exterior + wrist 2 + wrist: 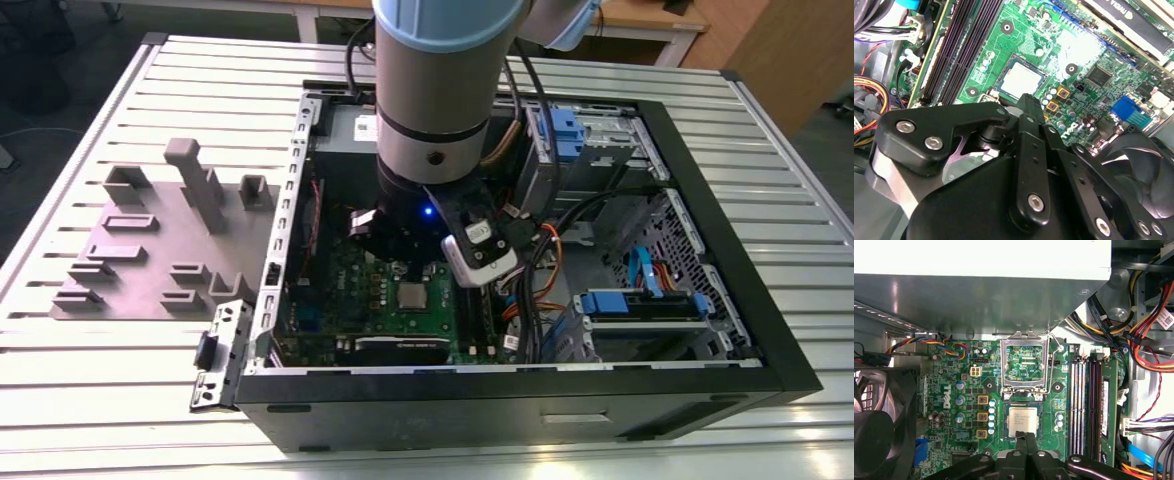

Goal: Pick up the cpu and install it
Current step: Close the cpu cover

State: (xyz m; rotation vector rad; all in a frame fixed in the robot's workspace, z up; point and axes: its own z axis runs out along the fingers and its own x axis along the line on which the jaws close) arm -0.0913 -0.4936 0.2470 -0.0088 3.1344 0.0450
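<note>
Exterior view: the arm (pixel 434 100) hides part of the motherboard (pixel 354 295); the cpu (pixel 414 296) lies on it. Second wrist view: the tool (pixel 1026 99) is pressed together and empty, its tips just beside the cpu. First wrist view: the cpu is seated next to the open socket frame (pixel 1026 362).

White lettering stands on the motherboard (pixel 949 390), print too small to read on the cpu (pixel 1022 421)

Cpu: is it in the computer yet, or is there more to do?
Looks done: the cpu lies flat in place on the green board. In hand: nothing; the gripper is shut, close by the cpu's edge. Left: the metal frame stands open, not closed over the cpu.
</note>
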